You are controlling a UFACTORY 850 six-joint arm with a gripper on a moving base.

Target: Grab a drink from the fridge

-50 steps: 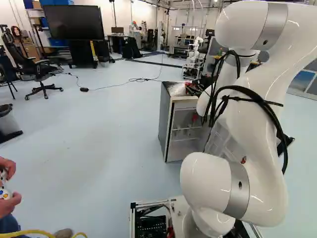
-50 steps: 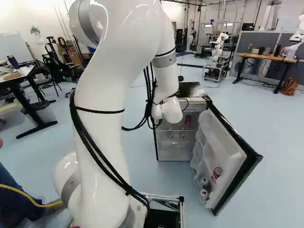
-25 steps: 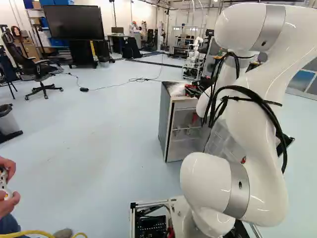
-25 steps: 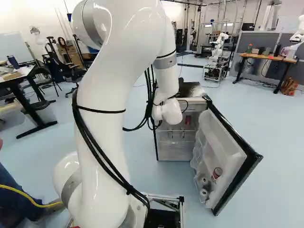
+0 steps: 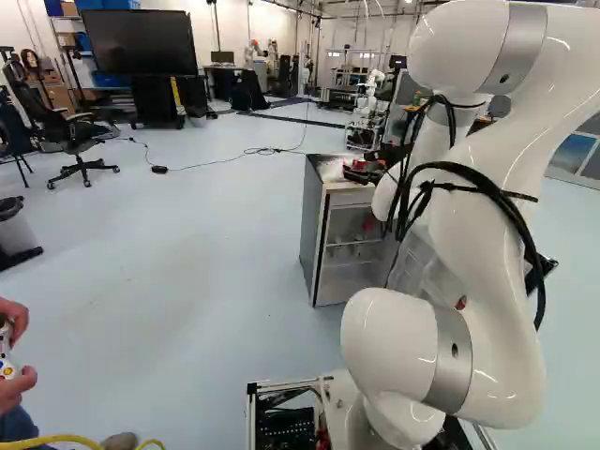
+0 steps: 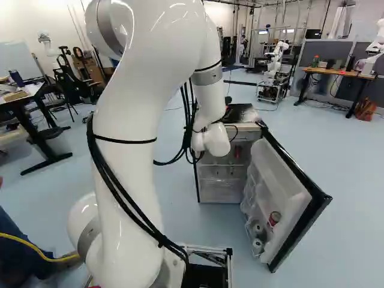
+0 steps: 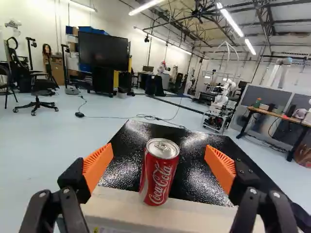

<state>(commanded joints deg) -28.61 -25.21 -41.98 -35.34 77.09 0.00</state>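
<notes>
In the left base view my gripper (image 5: 364, 171) is at the fridge's top, partly behind the arm. The wrist view shows the gripper (image 7: 159, 156) open, its orange pads wide apart. A red drink can (image 7: 159, 172) stands upright between them, with a gap on each side. It rests on the front part of the black fridge top (image 7: 199, 145), by the pale front edge. In the right base view the fridge (image 6: 221, 191) has its door (image 6: 288, 180) open, with several cans (image 6: 274, 218) low in the door shelves. Something red (image 6: 237, 151) shows inside.
A person's hands (image 5: 11, 342) hold a controller at the left of the left base view. Another robot (image 6: 276, 63) stands beyond the fridge. A desk (image 6: 27, 96) is at the left of the right base view, and a cable (image 5: 234, 155) lies on the floor.
At the fridge top, the gripper's dark and red parts reach a little farther left in the left base view. The arm has shifted slightly. Fridge and base have stayed put.
</notes>
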